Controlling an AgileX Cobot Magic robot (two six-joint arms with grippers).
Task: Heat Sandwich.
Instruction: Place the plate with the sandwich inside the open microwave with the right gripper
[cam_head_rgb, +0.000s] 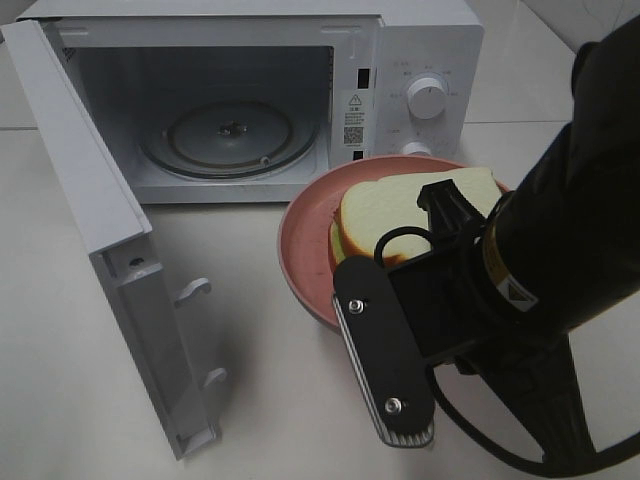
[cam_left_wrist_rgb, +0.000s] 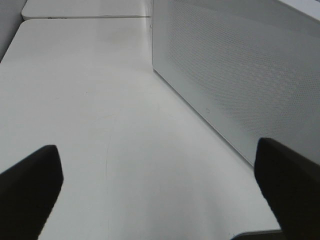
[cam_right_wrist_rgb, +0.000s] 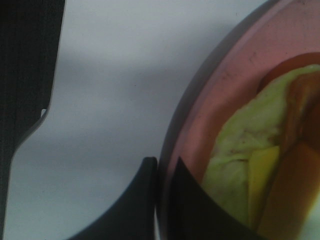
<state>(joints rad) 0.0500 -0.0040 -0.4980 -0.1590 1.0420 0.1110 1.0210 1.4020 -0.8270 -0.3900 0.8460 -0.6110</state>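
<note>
The right tool (cam_right_wrist_rgb: 162, 200) clamps the rim of the pink plate (cam_head_rgb: 303, 255) bearing the sandwich (cam_head_rgb: 400, 212) just before the open microwave (cam_head_rgb: 420, 50), while the left tool (cam_left_wrist_rgb: 160, 187) gapes empty beside its wall, and such a one-edge hold could let the plate tilt and the sandwich slide off

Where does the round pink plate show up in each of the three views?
Exterior high: round pink plate, centre-right, before the white microwave.
Left wrist: not in it.
Right wrist: its rim pinched by the right hand.
Shared landmark: white-bread sandwich with yellow-green filling, lying on it.
</note>
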